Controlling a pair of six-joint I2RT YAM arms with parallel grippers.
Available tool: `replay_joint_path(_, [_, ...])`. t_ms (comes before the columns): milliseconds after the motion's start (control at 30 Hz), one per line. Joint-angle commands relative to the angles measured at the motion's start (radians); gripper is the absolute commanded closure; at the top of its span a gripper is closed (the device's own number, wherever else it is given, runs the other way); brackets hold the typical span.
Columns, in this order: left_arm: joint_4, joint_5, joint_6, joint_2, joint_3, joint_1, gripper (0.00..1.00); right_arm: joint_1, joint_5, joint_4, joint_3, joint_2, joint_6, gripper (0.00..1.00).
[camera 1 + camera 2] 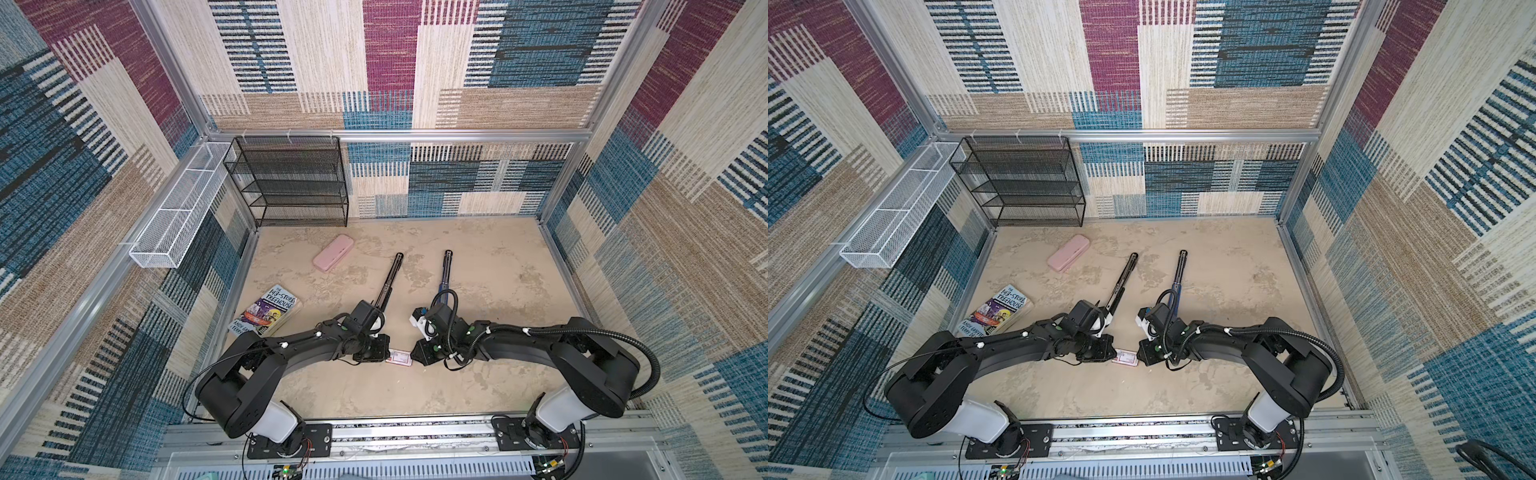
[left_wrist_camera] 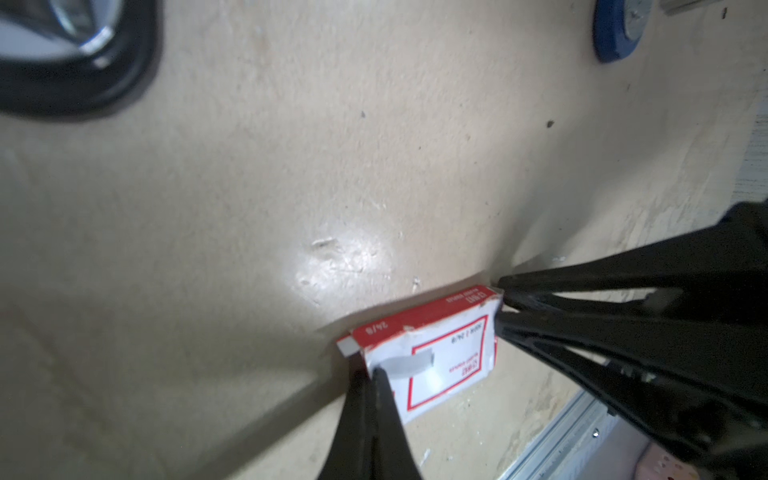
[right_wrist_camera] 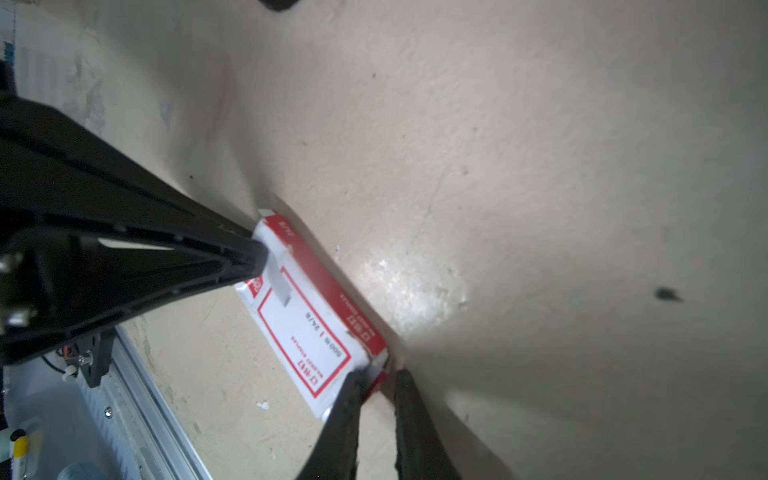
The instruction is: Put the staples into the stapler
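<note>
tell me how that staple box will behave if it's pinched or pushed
The staple box is thin cardboard with frayed edges, so a hard pinch would likely dent it or tear a flap. It lies flat and low on the table, so a push should slide it, not tip it.

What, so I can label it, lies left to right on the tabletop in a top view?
Book → pink case → staple box → blue-black long tool. The long black tool is left out; it overlaps the box.
</note>
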Motion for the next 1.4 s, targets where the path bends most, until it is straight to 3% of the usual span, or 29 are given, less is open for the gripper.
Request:
replay_joint_path(0, [-0.005,-0.014,-0.003,-0.006,-0.003,0.000,1.00,-0.001,0.102,-0.100,0.009,-0.013,-0.029,0.82])
replay_joint_path(200, [-0.004,-0.014,-0.004,-0.010,-0.005,0.000,1.00,-0.001,0.117,-0.113,0.006,-0.029,-0.031,0.82])
replay_joint_path(367, [-0.005,-0.011,-0.002,-0.008,-0.002,0.000,1.00,-0.001,0.063,-0.077,0.027,-0.065,-0.007,0.64])
replay_joint_path(467, [-0.003,-0.008,0.000,-0.004,0.001,0.000,1.00,0.002,0.020,-0.061,0.042,-0.065,0.002,0.58])
replay_joint_path(767, [0.009,0.016,0.003,-0.003,-0.002,0.000,1.00,0.041,0.040,-0.078,0.070,-0.031,-0.001,0.44])
replay_joint_path(1000, [0.015,0.024,0.003,-0.001,-0.003,0.000,1.00,0.082,0.097,-0.114,0.112,0.039,0.007,0.45])
replay_joint_path(1367, [0.014,0.018,0.001,-0.010,-0.009,0.000,1.00,0.094,0.178,-0.180,0.106,0.062,0.026,0.61])
